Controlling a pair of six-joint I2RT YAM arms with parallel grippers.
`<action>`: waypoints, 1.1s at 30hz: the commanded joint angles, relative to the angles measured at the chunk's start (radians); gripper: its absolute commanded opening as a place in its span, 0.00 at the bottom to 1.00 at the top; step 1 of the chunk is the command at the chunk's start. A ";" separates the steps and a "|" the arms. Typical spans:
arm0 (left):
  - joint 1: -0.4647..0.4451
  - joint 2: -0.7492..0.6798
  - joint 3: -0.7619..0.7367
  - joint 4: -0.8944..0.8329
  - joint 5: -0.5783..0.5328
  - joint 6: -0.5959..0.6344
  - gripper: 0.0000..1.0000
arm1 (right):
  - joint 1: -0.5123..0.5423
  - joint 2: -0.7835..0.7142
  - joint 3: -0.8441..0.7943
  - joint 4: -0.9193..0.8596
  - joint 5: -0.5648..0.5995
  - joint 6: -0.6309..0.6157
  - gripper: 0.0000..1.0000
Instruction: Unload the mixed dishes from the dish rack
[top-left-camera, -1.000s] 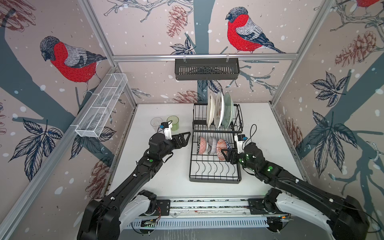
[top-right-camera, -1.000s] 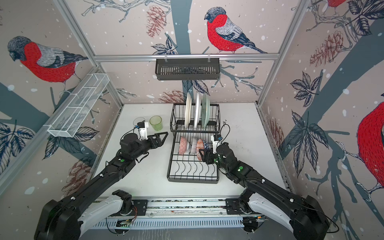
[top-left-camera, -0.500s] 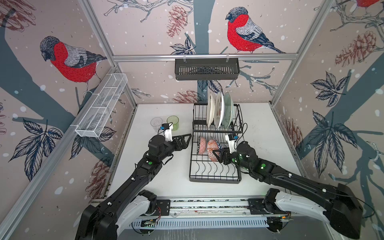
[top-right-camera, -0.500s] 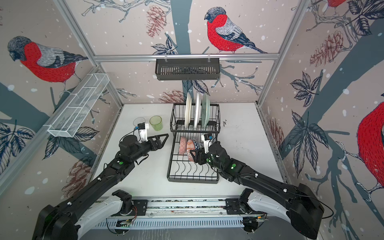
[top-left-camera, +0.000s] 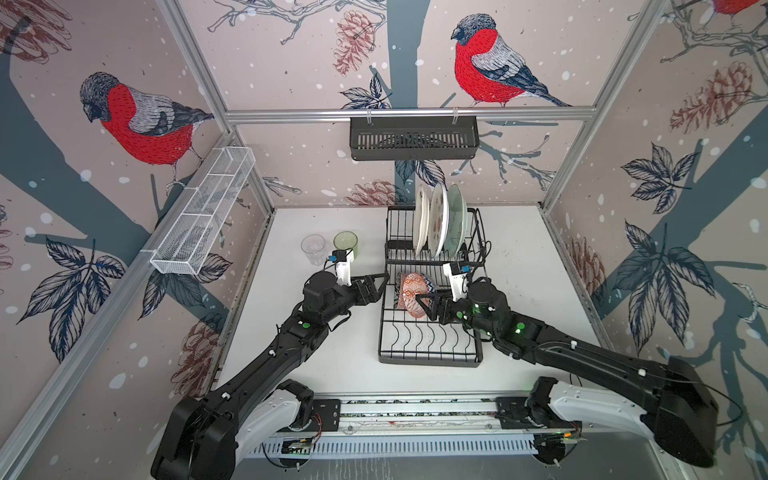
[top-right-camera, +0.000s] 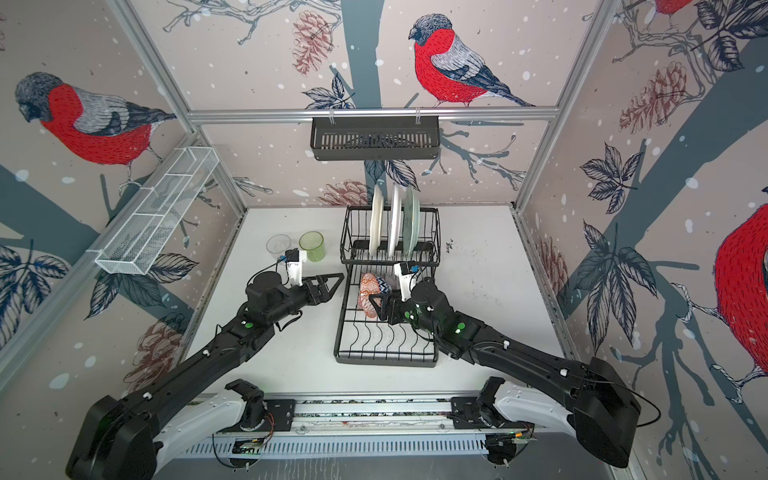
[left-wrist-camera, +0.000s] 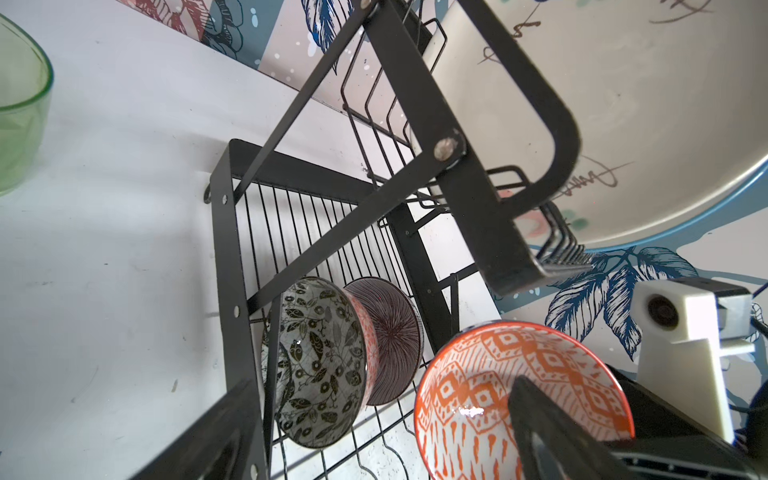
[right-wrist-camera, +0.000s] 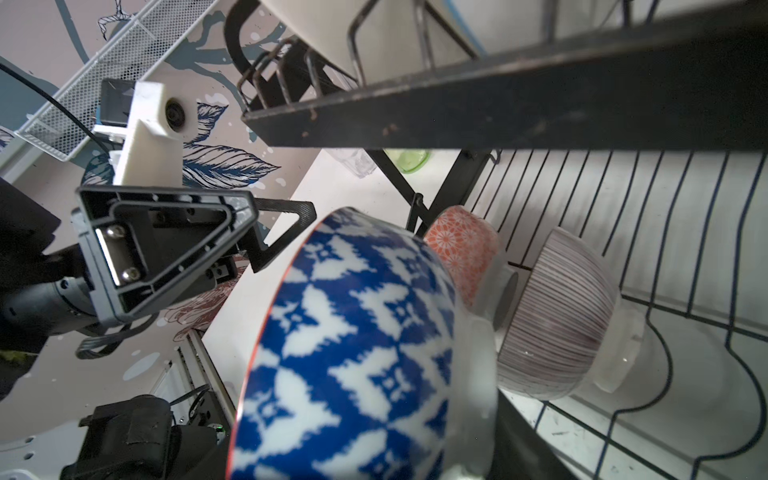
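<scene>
Enclosure: walls papered with red-breasted birds, pine cones and leaves; white table (top-left-camera: 324, 357) as floor surface.

Item 1, dish rack (top-left-camera: 430, 362): black wire, two levels, standing at the middle of the table toward the back wall. Raised slotted section at the rear, flat tray with wavy wires at the front.

Item 2, plates, three, upright on edge in the raised section, side by side: plain white plate (top-left-camera: 420, 220), watermelon plate (top-left-camera: 438, 220), pale green plate (top-left-camera: 456, 218).

Item 3, orange bowl (top-left-camera: 411, 291): orange-and-white diamond pattern inside, blue-and-white pattern outside. Tipped on its side over the rear of the flat tray, mouth facing the left arm. Whether it rests on the wires cannot be told.

Item 4, leaf bowl (left-wrist-camera: 320, 361) and striped bowl (left-wrist-camera: 390, 332): both on their sides on the flat tray in front of the raised section, one close against the other.

Item 5, clear tumbler (top-left-camera: 313, 249) and green tumbler (top-left-camera: 345, 245): upright on the table, side by side, left of the rack.

Item 6, right gripper (top-left-camera: 423, 306): clamped on the rim of the orange bowl, one finger inside the bowl and one outside.

Item 7, left gripper (top-left-camera: 380, 286): jaws spread wide, holding nothing, just beside the left edge of the rack and pointing at the orange bowl; contact with the rack cannot be told.

Item 8, black basket (top-left-camera: 413, 139): hung on the back rail above the rack.

Item 9, white mesh basket (top-left-camera: 203, 216): long, fixed along the left wall rail.
</scene>
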 joint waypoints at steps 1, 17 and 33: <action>-0.006 -0.001 -0.005 0.060 0.016 -0.006 0.93 | 0.004 0.010 0.018 0.100 -0.024 0.005 0.59; -0.040 -0.043 -0.051 0.060 0.057 -0.012 0.86 | 0.020 0.090 0.083 0.141 -0.068 0.007 0.59; -0.041 0.025 -0.086 0.206 0.183 -0.098 0.74 | 0.044 0.141 0.123 0.161 -0.075 0.018 0.59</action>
